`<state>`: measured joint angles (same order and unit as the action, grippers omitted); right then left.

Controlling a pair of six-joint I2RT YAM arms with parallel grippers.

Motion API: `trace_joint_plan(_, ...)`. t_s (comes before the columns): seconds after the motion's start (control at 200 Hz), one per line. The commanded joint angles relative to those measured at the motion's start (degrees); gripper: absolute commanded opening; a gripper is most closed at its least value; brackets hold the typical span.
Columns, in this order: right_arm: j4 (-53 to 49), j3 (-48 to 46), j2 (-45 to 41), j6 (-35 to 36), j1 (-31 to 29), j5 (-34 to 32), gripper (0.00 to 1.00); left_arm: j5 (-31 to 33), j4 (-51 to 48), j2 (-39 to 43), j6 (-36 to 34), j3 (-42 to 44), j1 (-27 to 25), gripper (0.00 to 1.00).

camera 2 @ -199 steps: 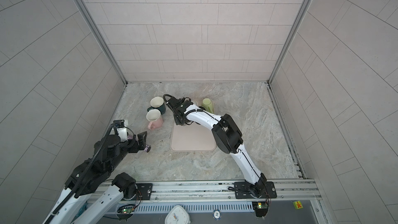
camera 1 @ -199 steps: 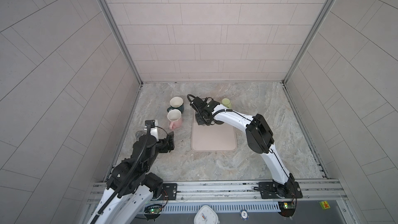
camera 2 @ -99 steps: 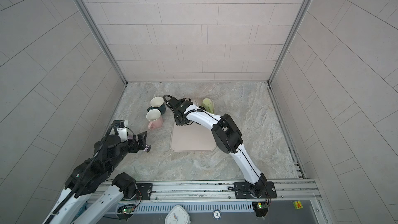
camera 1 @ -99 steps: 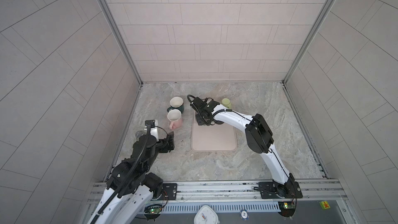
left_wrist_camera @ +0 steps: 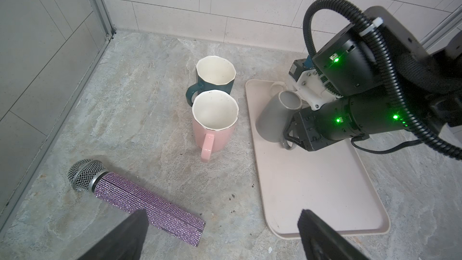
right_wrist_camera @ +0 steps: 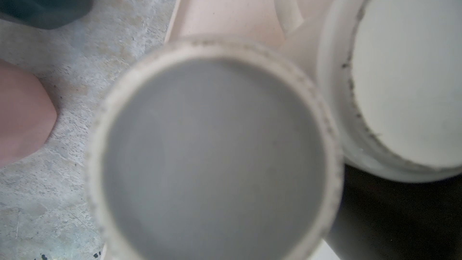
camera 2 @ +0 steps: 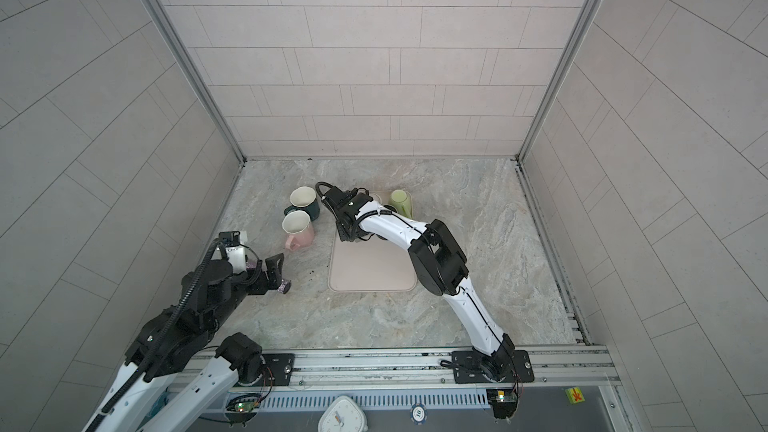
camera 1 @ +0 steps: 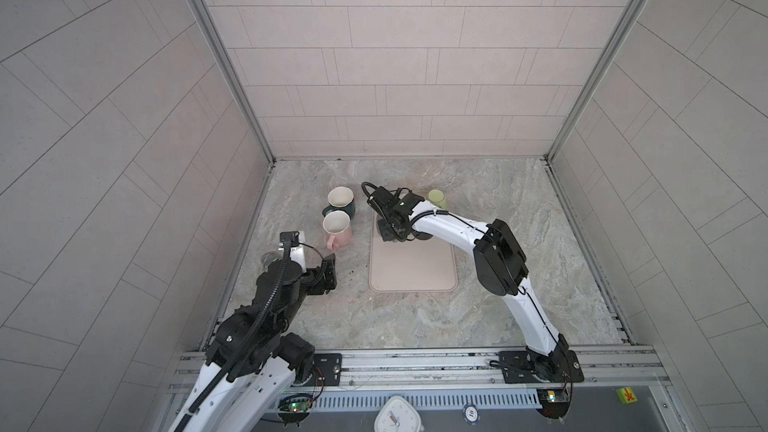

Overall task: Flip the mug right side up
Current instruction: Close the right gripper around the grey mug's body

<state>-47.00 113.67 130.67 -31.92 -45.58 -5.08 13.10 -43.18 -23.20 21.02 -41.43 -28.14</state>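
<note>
"10" on round chip (camera 2: 418, 412) below the front rail (camera 2: 374, 361); red sign on yellow sticker (camera 2: 574, 396), unreadable

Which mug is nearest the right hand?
The grey mug on the tray, base-up at the right hand; the pink mug and dark green mug stand mouth-up off it.

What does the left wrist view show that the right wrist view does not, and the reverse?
Only the left wrist view: the purple microphone, the open left hand, and the right hand gripping the gray mug by its handle. Only the right wrist view: the flat base of a whitish mug, upside down, close beside the gray mug. Both: the gray mug base up over the tray, the pink mug and the dark green mug.
</note>
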Motion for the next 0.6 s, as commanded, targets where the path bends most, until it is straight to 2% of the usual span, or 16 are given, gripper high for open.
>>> trace_joint_plan(0.0, -1.6, 1.4, -1.4, -0.1, 0.2, -0.6, 0.27, 0.3, 0.7, -0.3, 0.3, 0.6, 0.0, 1.00)
trace_joint_plan(0.09, -1.6, 1.5, -1.3, -0.2, 0.3, -0.4, 0.25, 0.2, 0.7, -0.4, 0.3, 0.6, 0.1, 1.00)
trace_joint_plan(0.195, -1.7, 1.3, -1.3, -0.4, 0.2, -0.5, 0.16, 0.2, 0.7, -0.4, 0.3, 0.6, 0.0, 1.00)
trace_joint_plan(0.265, -1.7, 1.3, -1.2, -0.4, 0.2, -0.3, 0.14, 0.2, 0.7, -0.4, 0.3, 0.6, 0.0, 1.00)
trace_joint_plan(0.385, -2.1, 1.3, -1.6, -0.2, 0.3, 0.2, 0.00, 0.2, 0.7, -0.4, 0.3, 0.6, 0.0, 1.00)
trace_joint_plan(0.595, -2.5, 0.1, -4.9, 1.3, 1.0, 3.5, 0.00, 0.1, 0.7, -0.6, 0.3, 0.6, 0.1, 1.00)
